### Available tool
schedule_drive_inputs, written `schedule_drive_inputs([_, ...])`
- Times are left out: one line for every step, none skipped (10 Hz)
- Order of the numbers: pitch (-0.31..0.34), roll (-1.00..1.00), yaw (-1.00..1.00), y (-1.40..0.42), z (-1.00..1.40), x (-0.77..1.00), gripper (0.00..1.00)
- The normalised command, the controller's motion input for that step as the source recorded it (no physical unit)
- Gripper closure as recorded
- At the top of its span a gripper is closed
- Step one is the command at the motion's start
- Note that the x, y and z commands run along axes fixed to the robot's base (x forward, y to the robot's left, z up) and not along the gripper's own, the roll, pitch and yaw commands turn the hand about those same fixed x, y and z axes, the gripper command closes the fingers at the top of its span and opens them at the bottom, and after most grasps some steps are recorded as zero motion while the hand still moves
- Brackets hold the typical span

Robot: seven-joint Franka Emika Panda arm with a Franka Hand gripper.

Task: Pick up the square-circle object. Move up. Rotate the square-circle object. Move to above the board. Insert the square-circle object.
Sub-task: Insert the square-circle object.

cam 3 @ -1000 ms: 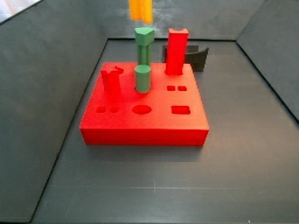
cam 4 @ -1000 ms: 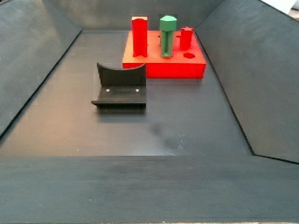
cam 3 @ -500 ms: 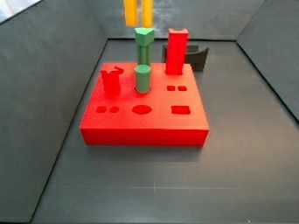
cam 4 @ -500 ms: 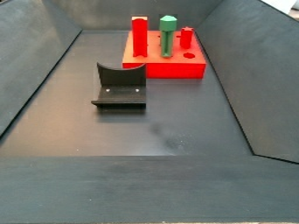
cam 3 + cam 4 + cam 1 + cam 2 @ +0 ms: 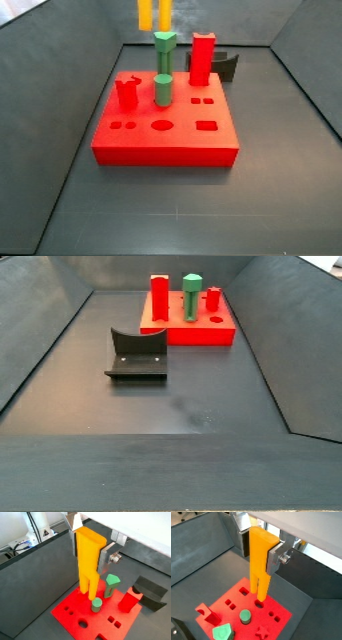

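Note:
The square-circle object (image 5: 89, 559) is a slim orange-yellow bar. It hangs upright, forked end down, with my gripper (image 5: 89, 548) shut on its upper part in both wrist views. The silver fingers (image 5: 272, 559) press its sides, and the bar (image 5: 258, 562) hangs over the red board (image 5: 221, 597). Its two prongs end above a hole in the board (image 5: 67, 612). In a side view only the two prongs (image 5: 155, 14) show at the top edge, high above the board (image 5: 167, 152); the gripper is out of that picture. Another side view shows the board (image 5: 201, 336) without the bar.
On the board stand a tall red pillar (image 5: 202, 58), two green pegs (image 5: 163, 88) (image 5: 164, 45) and a short red piece (image 5: 127, 93). The dark fixture (image 5: 138, 353) sits on the floor beside the board. Grey bin walls rise on all sides.
In the side view the bar has turned about its long axis: one orange strip earlier, two separate prongs now. It also shifted slightly left. The board and its pieces have not moved.

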Motion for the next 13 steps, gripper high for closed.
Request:
schedule_drive_inputs([-0.076,-0.04,0.19,-0.21,-0.45,-0.11,1.00])
schedule_drive_inputs([-0.114,-0.03,0.26,-0.25,-0.49,-0.17,1.00])
schedule_drive_inputs([-0.094,0.00,0.30,-0.23,-0.46,-0.09,1.00])
schedule_drive_inputs([-0.069,0.00,0.28,-0.13,-0.47,-0.11,1.00])
schedule_drive_inputs([-0.086,0.00,0.17,0.00,-0.54,-0.25,1.00])
schedule_drive_inputs([-0.094,0.00,0.05,0.00,-0.60,-0.26,1.00])
schedule_drive_inputs([-0.089,0.00,0.00,0.00,-0.59,-0.28,1.00])
schedule_drive_inputs([-0.106,-0.02,0.02,0.00,-0.54,-0.28,1.00])
schedule_drive_inputs([-0.109,-0.03,0.13,-0.04,-0.49,-0.17,1.00])
schedule_drive_inputs([-0.076,0.00,0.13,-0.05,-0.45,-0.09,1.00])
schedule_drive_inputs([-0.046,0.00,0.21,-0.07,-0.45,-0.05,1.00])
schedule_drive_inputs([-0.037,0.00,0.35,-0.11,-0.49,-0.03,1.00])
schedule_drive_inputs([-0.023,0.00,0.35,-0.09,-0.47,-0.01,1.00])
